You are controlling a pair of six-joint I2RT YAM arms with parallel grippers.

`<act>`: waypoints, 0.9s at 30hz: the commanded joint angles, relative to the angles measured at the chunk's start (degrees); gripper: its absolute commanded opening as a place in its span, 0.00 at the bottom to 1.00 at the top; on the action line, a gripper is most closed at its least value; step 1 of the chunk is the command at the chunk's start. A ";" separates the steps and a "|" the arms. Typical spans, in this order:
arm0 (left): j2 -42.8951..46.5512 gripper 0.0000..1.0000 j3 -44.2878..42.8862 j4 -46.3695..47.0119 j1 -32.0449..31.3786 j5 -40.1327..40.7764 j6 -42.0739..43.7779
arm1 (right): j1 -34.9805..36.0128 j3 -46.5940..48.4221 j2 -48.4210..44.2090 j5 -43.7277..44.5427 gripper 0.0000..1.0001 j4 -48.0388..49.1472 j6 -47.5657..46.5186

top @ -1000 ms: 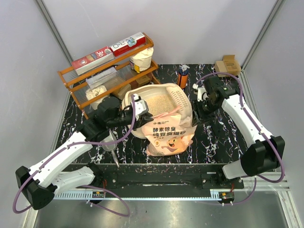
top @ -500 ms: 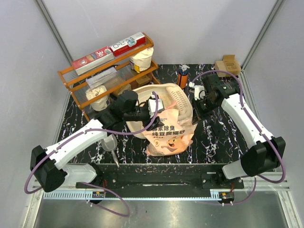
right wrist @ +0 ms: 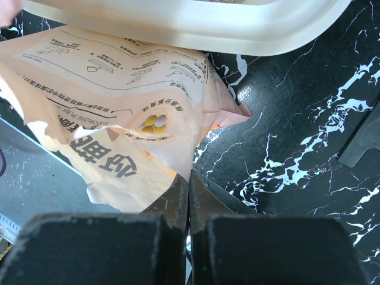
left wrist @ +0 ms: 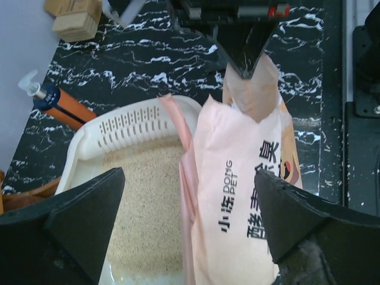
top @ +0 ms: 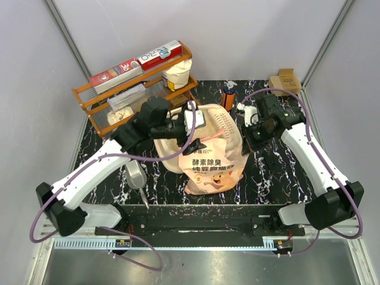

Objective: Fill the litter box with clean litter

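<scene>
Black left fingers (left wrist: 65, 231) spread over litter box (left wrist: 83, 151); right fingers (right wrist: 172, 202) pinch bag (right wrist: 119, 107).

The black, white-veined worktop (top: 267, 172) carries a cream litter box (top: 228, 124) at its middle, with a peach-orange bag (top: 211, 169) standing against the box's near side. An orange wooden rack (top: 78, 92) stands at the back left, an orange tube (top: 228, 97) behind the box, a cardboard box (top: 284, 81) in the far right corner and a metal scoop (top: 137, 177) near the front left.

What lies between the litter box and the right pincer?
The peach litter bag, from the litter box rim down to the right pincer pinching its corner. The right wrist view shows it.
</scene>
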State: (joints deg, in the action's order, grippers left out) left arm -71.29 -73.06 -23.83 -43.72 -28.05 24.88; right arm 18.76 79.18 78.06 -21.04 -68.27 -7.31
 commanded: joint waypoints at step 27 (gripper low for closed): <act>-17.32 0.00 -19.40 -24.95 5.76 -20.73 -2.72 | -0.13 0.63 -2.65 8.28 0.00 5.43 0.10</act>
State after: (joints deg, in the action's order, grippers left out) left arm -93.69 -88.55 -48.03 -37.74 -42.94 25.69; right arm 18.76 78.46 77.52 -18.48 -66.67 -7.70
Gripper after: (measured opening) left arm 0.050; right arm 0.009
